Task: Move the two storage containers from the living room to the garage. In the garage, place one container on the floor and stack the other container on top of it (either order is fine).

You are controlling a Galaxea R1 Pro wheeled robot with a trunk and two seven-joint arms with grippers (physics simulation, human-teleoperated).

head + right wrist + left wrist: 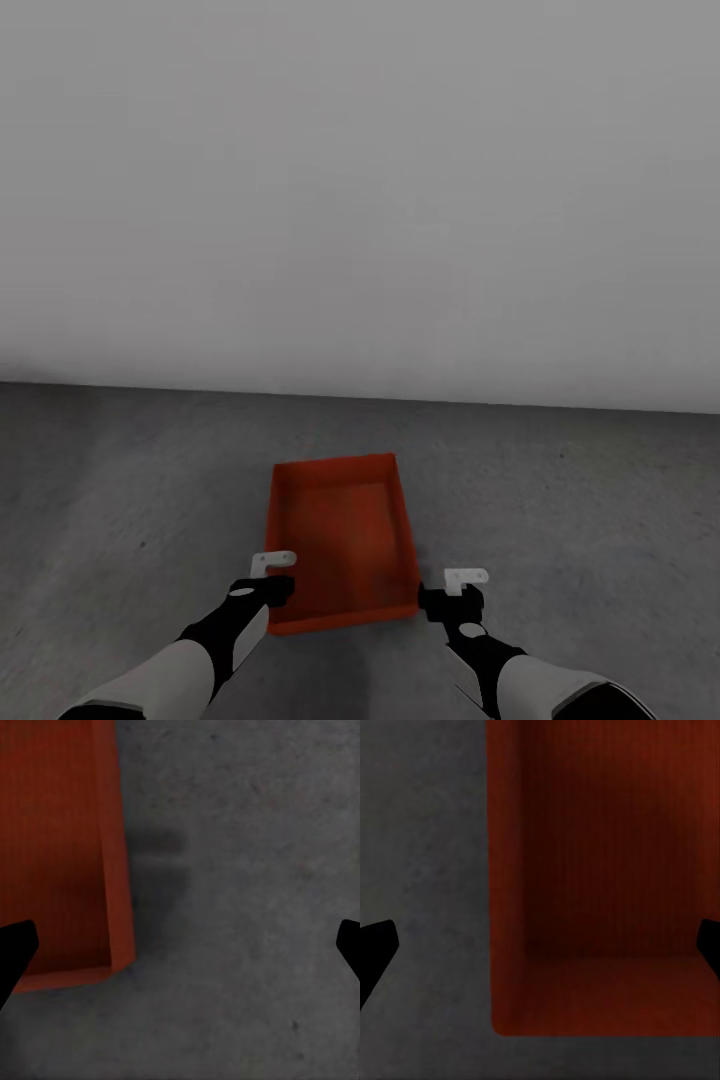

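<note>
Head view showed one orange-red storage container (342,540) lying on the grey concrete floor (560,500) before a pale wall (360,200). Left tool (272,572) and right tool (462,588) hung released, beside its near corners, grasping nothing.

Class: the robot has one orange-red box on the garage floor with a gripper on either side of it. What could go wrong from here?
1. The storage container sits skewed to the wall, so a second box lowered square might land crooked on it.
2. The left gripper hangs over the container's near corner; with open fingers straddling its wall, a careless move could nudge it along the floor.
3. The right gripper is close beside the near right corner and could clip it.
</note>
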